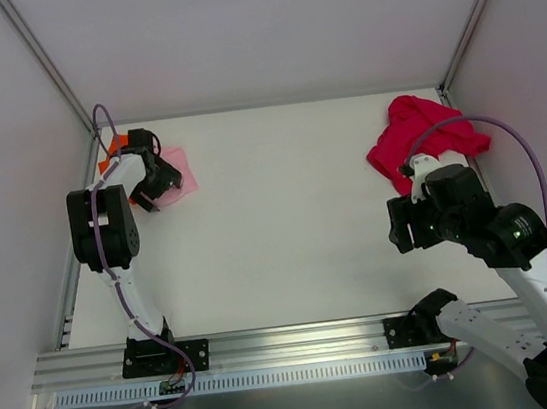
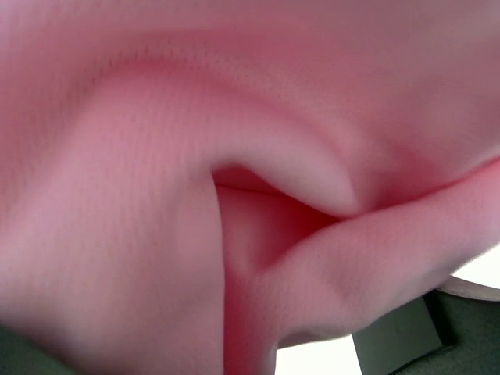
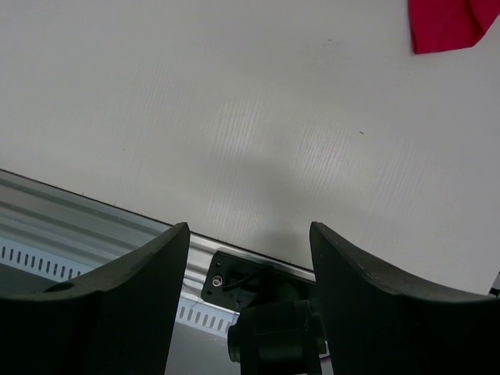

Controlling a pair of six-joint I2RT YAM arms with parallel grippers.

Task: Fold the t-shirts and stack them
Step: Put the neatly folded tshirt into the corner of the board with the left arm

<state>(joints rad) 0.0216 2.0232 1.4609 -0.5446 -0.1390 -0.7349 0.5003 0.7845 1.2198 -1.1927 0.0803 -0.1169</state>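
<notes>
Plain pink t-shirt (image 1: 178,167); orange t-shirt (image 1: 111,148); crimson t-shirt (image 1: 421,135); white table (image 1: 286,223).

The light pink cloth t-shirt (image 2: 156,195) is soft and matt, with a fine knit grain. The crumpled crimson red cloth t-shirt (image 1: 424,134) looks equally matt. The white table top (image 3: 234,117) is matt and faintly ribbed. The grey aluminium rail (image 1: 292,341) has a dull brushed sheen. The right gripper (image 3: 248,228) has smooth, matt black plastic fingers (image 3: 117,305).

White tabletop (image 1: 285,213), light pink t-shirt (image 1: 178,167) in the upper left of the frame, bits of an orange t-shirt (image 1: 111,148) right by it, red t-shirt (image 1: 424,134) bunched up in the upper right.
</notes>
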